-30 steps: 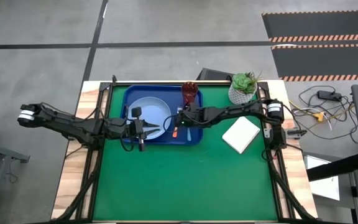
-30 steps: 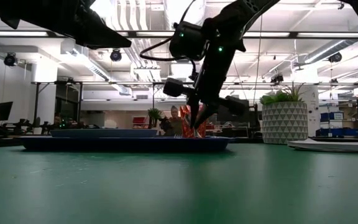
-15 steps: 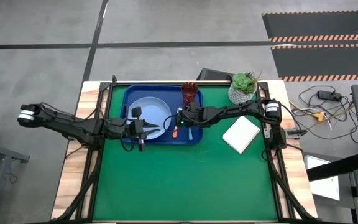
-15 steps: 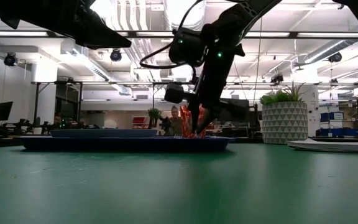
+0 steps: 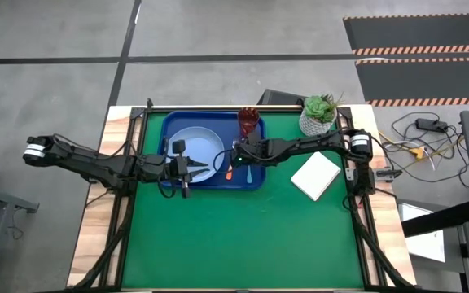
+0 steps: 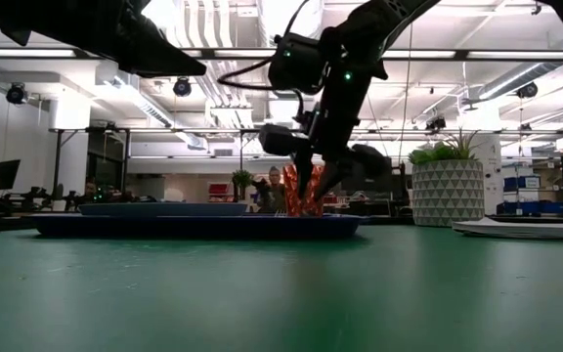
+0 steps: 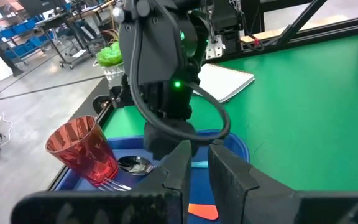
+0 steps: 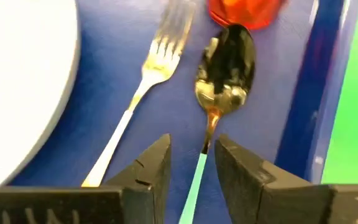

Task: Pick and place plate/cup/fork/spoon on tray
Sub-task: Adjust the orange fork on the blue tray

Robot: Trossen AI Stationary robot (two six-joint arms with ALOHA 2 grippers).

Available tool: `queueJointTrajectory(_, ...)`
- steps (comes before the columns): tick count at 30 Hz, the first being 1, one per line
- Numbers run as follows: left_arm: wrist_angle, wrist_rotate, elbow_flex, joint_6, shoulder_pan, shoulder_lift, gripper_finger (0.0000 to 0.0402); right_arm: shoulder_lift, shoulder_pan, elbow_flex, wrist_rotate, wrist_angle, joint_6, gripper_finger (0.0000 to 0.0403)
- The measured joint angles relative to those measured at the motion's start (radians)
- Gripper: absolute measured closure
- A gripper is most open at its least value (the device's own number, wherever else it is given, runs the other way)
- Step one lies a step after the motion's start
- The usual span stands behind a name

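The dark-blue tray (image 5: 218,181) lies at the table's far left. On it are the pale-blue plate (image 5: 195,146), the red cup (image 5: 248,120), the fork (image 8: 148,74) and the spoon (image 8: 225,62). Fork and spoon lie flat on the tray floor, side by side, beside the cup (image 8: 244,9). My right gripper (image 8: 191,142) hangs open just above the tray, its fingers on either side of the spoon's light-blue handle (image 8: 197,171) without touching it. My left gripper (image 7: 199,149) hovers over the tray's near side by the plate, open by a narrow gap, holding nothing.
A white pot with a green plant (image 5: 317,115) stands at the far right. A white spiral notebook (image 5: 316,175) lies to the right of the tray. The green table's near half (image 5: 243,236) is free room.
My right gripper has opened over the tray. Its fingers now stand apart on either side of the spoon's handle, and the spoon lies flat on the tray floor. The arm dipped a little toward the tray, then came back up.
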Motion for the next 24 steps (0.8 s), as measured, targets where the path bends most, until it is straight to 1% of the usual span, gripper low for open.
queueJointTrajectory(3, -0.001, 0.0, 0.0, 0.0, 0.0, 0.0, 0.0366, -0.003, 0.0, 0.0, -0.001, 0.005, -0.12, 0.0296)
queueJointTrajectory(5, -0.001, 0.0, 0.0, 0.0, 0.0, 0.0, 0.0366, -0.003, 0.0, 0.0, -0.007, 0.012, -0.213, 0.0309)
queueJointTrajectory(11, 0.004, 0.0, 0.0, 0.0, 0.0, 0.0, 0.0366, 0.007, -0.032, -0.001, -0.117, 0.133, -0.343, 0.0385)
queueJointTrajectory(13, 0.004, 0.0, 0.0, 0.0, 0.0, 0.0, 0.0366, 0.008, -0.061, 0.001, -0.168, 0.183, -0.398, 0.039)
queueJointTrajectory(16, 0.004, 0.0, 0.0, 0.001, 0.0, 0.0, 0.0366, 0.008, -0.106, 0.009, -0.259, 0.206, -0.467, 0.0394)
queueJointTrajectory(20, 0.004, -0.001, 0.0, 0.022, 0.0, -0.006, 0.0366, 0.008, -0.12, 0.004, -0.26, 0.215, -0.592, 0.0394)
queueJointTrajectory(24, 0.004, -0.002, 0.002, 0.026, 0.0, -0.027, 0.0366, 0.009, -0.09, 0.004, -0.262, 0.236, -0.694, 0.0394)
